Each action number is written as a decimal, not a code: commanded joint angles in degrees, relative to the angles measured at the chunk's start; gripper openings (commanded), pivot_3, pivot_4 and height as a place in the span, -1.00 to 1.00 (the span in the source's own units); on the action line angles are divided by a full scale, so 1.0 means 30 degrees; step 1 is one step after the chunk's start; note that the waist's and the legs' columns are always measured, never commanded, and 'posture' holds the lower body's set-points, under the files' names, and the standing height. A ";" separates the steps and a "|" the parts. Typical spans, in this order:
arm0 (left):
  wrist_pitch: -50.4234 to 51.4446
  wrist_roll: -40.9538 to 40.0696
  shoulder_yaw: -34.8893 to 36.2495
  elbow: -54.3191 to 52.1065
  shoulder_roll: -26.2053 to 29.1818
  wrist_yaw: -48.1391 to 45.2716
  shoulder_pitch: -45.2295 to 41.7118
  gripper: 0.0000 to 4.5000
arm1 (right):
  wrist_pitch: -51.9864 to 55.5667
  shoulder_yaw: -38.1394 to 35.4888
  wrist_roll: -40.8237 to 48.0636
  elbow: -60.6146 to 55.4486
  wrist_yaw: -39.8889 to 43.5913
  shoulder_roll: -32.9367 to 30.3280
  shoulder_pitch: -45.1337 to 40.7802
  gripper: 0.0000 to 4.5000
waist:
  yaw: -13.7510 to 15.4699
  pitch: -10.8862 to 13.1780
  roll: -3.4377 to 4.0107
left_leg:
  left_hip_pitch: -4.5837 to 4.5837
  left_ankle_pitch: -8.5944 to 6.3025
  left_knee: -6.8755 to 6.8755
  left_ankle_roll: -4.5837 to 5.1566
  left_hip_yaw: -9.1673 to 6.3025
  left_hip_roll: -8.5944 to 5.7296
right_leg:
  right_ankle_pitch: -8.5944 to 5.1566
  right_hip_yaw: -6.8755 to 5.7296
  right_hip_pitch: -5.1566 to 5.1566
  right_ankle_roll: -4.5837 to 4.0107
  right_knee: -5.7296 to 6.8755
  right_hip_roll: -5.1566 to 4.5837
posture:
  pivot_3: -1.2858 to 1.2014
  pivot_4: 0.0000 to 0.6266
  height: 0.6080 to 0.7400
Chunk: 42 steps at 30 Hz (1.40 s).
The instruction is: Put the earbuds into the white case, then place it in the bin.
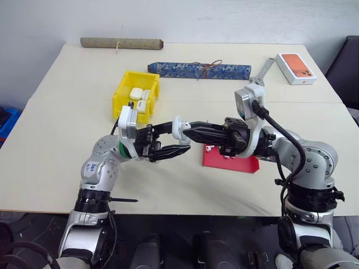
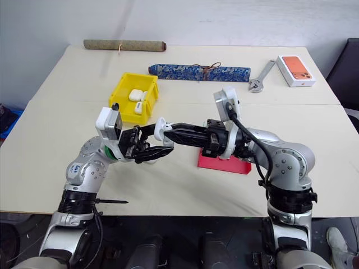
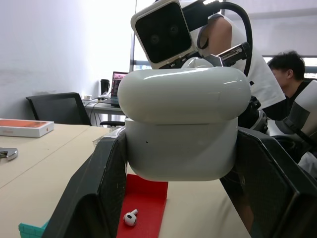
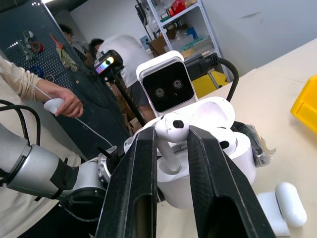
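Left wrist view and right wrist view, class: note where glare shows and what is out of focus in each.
Left wrist view: the white case held close carries soft highlights along its lid; the person behind is slightly soft. Right wrist view: the earbud is sharp between the right gripper's fingers, gloss on its head; the shelves behind blur.

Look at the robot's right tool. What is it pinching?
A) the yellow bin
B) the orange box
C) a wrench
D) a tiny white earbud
D: in the right wrist view, the right tool is shut on a small white earbud, holding it just above the open white case that the left tool grips.
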 commanded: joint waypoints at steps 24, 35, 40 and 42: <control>-0.0635 0.0116 0.0723 -0.0805 -0.0639 0.1009 -0.0056 0.26 | -0.0664 0.0201 0.2442 -0.1219 0.1486 -0.4050 0.1871 0.43 | 0.0040 0.0001 -0.0002 | -0.0001 -0.0001 -0.0006 0.0006 -0.0002 0.0001 | 0.0000 -0.0002 0.0012 0.0000 -0.0113 -0.0001 | 0.03 -0.52 1.00; -0.4187 0.5799 -0.1969 0.1928 0.1474 0.0660 -0.1459 0.26 | -0.4278 -0.1061 -0.0081 -0.2162 0.1368 -0.6683 0.3724 -0.10 | 0.0026 0.0000 -0.0015 | 0.0005 0.0004 -0.0024 0.0036 0.0013 -0.0001 | 0.0007 0.0014 0.0036 0.0009 -0.0166 0.0023 | 0.03 -0.52 1.00; -0.3304 0.7124 -0.3438 0.1174 0.1557 0.1133 -0.2061 0.26 | -0.6255 0.1944 -0.3174 -0.3022 0.1064 -0.6577 0.1976 -0.85 | 0.0021 0.0000 -0.0016 | -0.0002 0.0005 -0.0027 0.0034 0.0011 0.0001 | 0.0010 0.0022 0.0028 0.0015 -0.0166 0.0021 | 0.03 -0.52 1.00; -0.2862 0.7330 -0.3871 0.0840 0.1473 0.1260 -0.2202 0.26 | -0.5880 0.2992 -0.3527 -0.3114 0.0540 -0.6201 0.1125 -0.99 | 0.0012 0.0000 -0.0016 | -0.0002 0.0006 -0.0026 0.0031 0.0007 0.0002 | 0.0010 0.0022 0.0024 0.0015 -0.0164 0.0019 | 0.03 -0.52 1.00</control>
